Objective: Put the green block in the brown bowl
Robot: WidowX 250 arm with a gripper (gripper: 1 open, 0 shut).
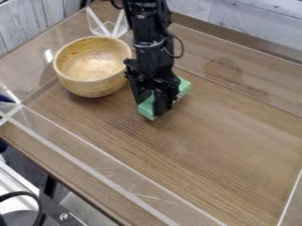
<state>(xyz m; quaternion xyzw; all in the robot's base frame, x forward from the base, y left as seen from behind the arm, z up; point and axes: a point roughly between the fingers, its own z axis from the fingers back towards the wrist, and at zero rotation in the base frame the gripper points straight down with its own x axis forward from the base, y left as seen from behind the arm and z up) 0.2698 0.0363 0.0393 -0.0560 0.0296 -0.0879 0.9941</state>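
Note:
The green block [148,109] lies low over the wooden table, just right of the brown bowl [83,86]. Its ends stick out on both sides of the black fingers. My gripper [157,101] points straight down with its jaws shut on the middle of the block. The arm hides the block's centre. The bowl stands upright with its pale inside showing and nothing in it, and its rim is a short gap left of the gripper.
A clear plastic wall [24,113] runs around the table edges, close behind the bowl and along the front left. Bare wood table [218,132] spreads to the right and front of the gripper.

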